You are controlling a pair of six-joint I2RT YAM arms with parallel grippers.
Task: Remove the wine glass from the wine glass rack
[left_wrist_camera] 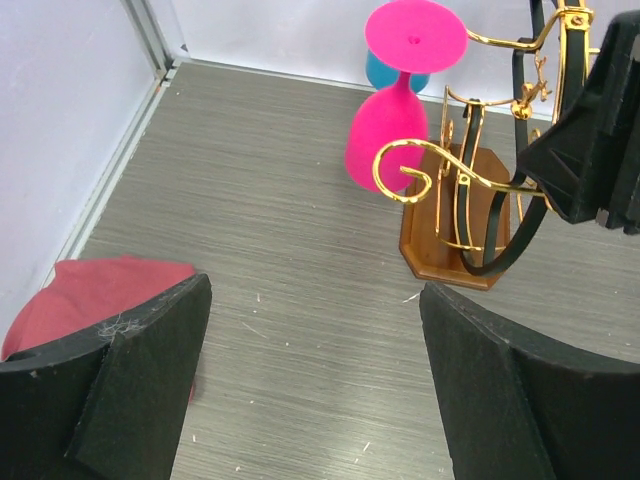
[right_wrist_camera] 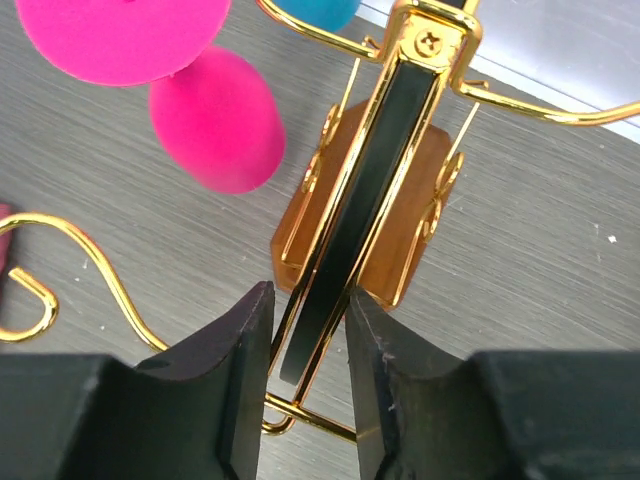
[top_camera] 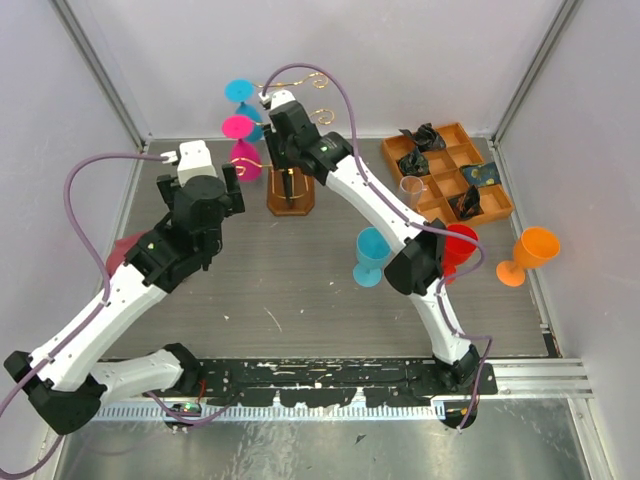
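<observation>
The wine glass rack (top_camera: 290,192), gold wire on a brown wooden base, stands at the back centre. A pink wine glass (top_camera: 243,150) hangs upside down from its left arm, with a blue wine glass (top_camera: 240,92) hanging behind it. My right gripper (top_camera: 286,160) is closing around the rack's upright post (right_wrist_camera: 345,190), and its fingertips (right_wrist_camera: 250,330) flank the black strip. My left gripper (top_camera: 198,180) is open and empty, left of the rack. In the left wrist view the pink glass (left_wrist_camera: 392,125) hangs ahead and right of the open gripper (left_wrist_camera: 315,345), and the rack base (left_wrist_camera: 450,250) lies beyond.
An orange-brown compartmented tray (top_camera: 470,152) with black items sits at the back right, with a clear glass (top_camera: 412,188) beside it. Blue (top_camera: 370,255), red (top_camera: 462,245) and orange (top_camera: 528,255) glasses stand on the right. A dark red object (left_wrist_camera: 95,295) lies at the left.
</observation>
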